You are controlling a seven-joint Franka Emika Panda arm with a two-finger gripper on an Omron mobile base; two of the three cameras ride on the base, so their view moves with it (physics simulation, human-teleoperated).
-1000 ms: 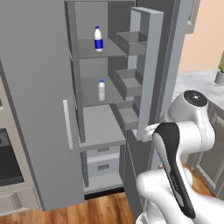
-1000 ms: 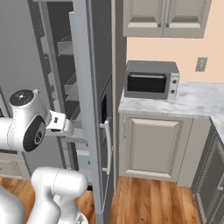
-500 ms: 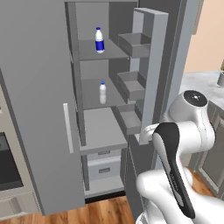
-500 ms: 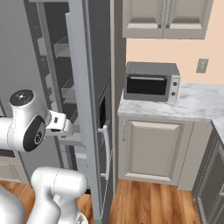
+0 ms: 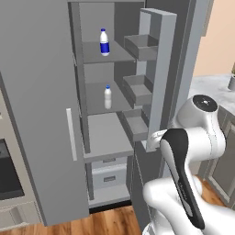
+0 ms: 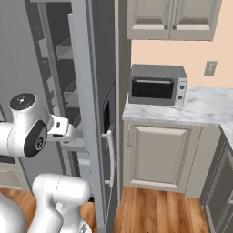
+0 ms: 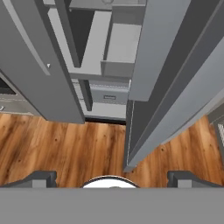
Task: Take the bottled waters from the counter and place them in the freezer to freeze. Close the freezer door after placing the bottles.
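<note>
Inside the freezer (image 5: 98,133), bottled waters (image 5: 104,42) occupy two shelves; gripper (image 7: 112,177) fingers spread wide, empty.

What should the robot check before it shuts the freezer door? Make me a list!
1. Both bottles inside: ok. The blue-label bottle stands on the top shelf, the plain bottle on the shelf below.
2. Bottles upright and back from the shelf edge: ok.
3. Pincer empty: ok, open, nothing between its tips.
4. Freezer door needs closing: not ok, it stands open.
5. Door path free: cannot tell. The arm sits close by the door's edge.
6. Pincer touching the door: cannot tell.
</note>
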